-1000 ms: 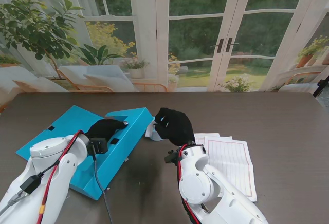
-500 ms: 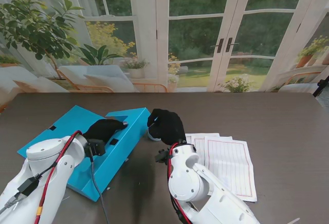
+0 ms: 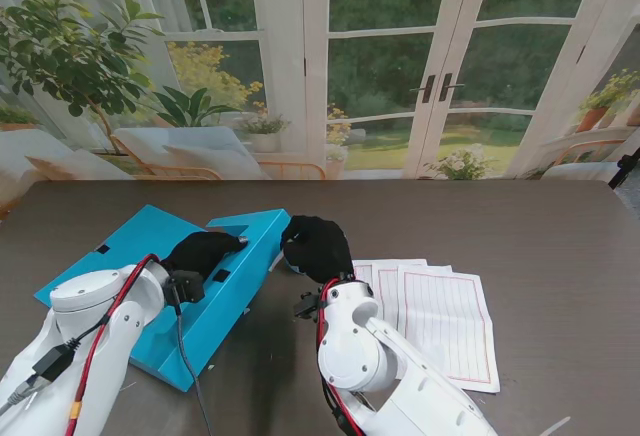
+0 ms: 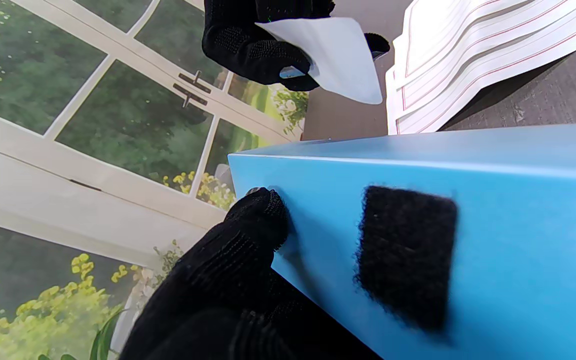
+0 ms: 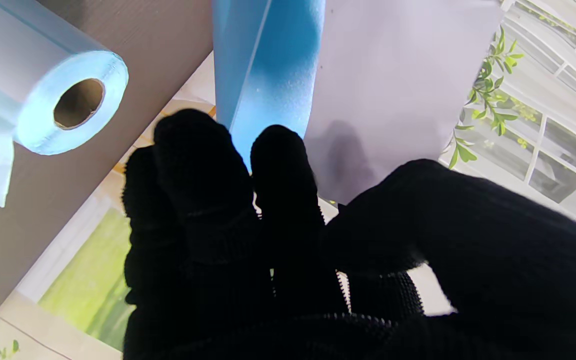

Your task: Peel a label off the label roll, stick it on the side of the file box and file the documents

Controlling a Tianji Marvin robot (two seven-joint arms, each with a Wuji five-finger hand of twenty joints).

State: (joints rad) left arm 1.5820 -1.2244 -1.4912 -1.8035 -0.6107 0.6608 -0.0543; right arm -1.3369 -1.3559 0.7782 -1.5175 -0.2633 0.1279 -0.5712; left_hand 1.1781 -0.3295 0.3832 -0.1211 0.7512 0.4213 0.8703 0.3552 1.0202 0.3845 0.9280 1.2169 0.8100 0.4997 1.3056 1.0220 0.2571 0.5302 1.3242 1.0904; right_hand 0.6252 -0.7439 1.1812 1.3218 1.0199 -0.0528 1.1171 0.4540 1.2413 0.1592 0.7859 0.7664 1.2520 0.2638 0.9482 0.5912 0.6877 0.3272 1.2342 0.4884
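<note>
Where glass doors (image 3: pixel 440 66) stand, a dark table (image 3: pixel 560 226).

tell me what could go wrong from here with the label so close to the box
1. The label hangs loose from the right hand, pinched at one edge; it could curl and stick to the glove or go on creased.
2. The left hand rests on the file box with only fingertips showing contact; pressing the label on might slide the box.
</note>
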